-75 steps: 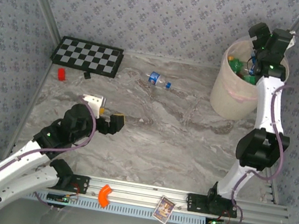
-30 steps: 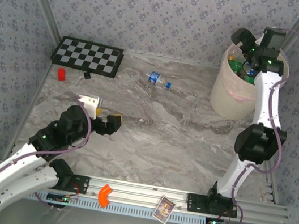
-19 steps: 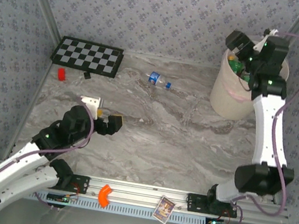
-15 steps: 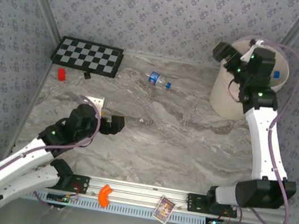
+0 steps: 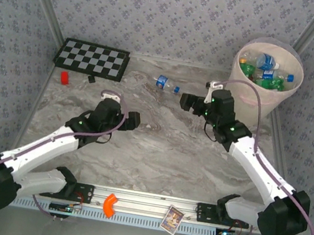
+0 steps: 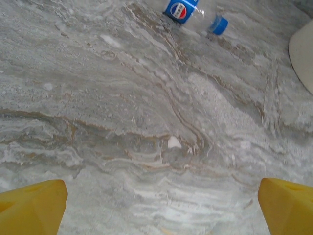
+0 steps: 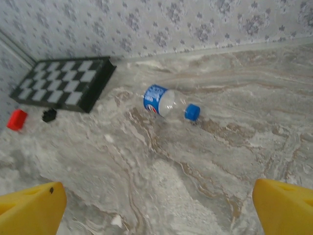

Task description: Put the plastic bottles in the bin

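- Bench [image 5: 157, 154], near half: bare grey marbled top. The left fingers [image 6: 29, 205] hover over it, spread fully wide, holding nothing. Best sent from there to the loose bottle, my read.
- Right fingers [image 7: 29, 208], a bit farther and right of centre: also spread fully wide, empty, aimed at the one loose bottle [image 7: 168, 104]. Step in hand looks like drawing back from the bin, leaving the reach to the left arm.
- That bottle lies on its side on the bench, near the far wall, well apart from the bin [image 5: 248, 95] and left of it. Clear body, blue label, blue cap pointing toward the bin side. Neither arm touches it.
- Doing it well: in the left wrist view the fingers stand roughly along the bottle's length, so a wrist turn seems needed to straddle the body crosswise. Go for the labelled part, not the cap end. It is round and looks light, so it will likely roll if one finger touches first. Come down centred and close both sides together.
- Bin stands upright in the far right corner, with other bottles [image 5: 264, 72] piled inside close to the rim. Lift well above the rim before crossing and release over the middle. A drop at the edge could bounce out or snag the thin liner.
- Far left: checkerboard [image 5: 91, 58] and red block [image 5: 65, 77], not part of this, well away from the path.
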Controlling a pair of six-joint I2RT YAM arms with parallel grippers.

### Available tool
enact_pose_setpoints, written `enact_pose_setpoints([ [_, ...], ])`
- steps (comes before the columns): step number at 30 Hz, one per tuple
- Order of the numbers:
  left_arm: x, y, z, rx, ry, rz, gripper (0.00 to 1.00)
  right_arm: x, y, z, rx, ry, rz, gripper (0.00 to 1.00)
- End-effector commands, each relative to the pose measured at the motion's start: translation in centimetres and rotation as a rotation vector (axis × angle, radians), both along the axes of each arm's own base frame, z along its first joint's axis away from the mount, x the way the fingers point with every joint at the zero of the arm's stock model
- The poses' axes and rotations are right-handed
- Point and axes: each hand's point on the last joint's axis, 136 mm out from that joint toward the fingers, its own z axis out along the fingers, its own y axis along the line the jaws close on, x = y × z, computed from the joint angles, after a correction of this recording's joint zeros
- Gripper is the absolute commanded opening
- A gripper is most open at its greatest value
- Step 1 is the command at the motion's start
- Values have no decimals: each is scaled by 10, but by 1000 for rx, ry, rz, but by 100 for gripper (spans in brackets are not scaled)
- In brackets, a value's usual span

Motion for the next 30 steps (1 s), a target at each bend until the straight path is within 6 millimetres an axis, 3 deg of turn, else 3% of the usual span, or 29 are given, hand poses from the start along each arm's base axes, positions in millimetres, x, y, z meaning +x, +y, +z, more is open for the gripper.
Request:
enact_pose_setpoints([
  [1,26,-6,19,-88,-28,60,100,4,-2,0,-79,-84,-7,99],
  [10,95,-25,10,-136,45,180,98,-8,-12,-46,-62,-137,-25,99],
  [20,183,-74,-21,-272,154,264,94,-29,-27,-53,15,-206,-75,99],
  [30,242,-82,-59,-170,215,428,93,-35,-34,-56,70,-208,-111,100],
])
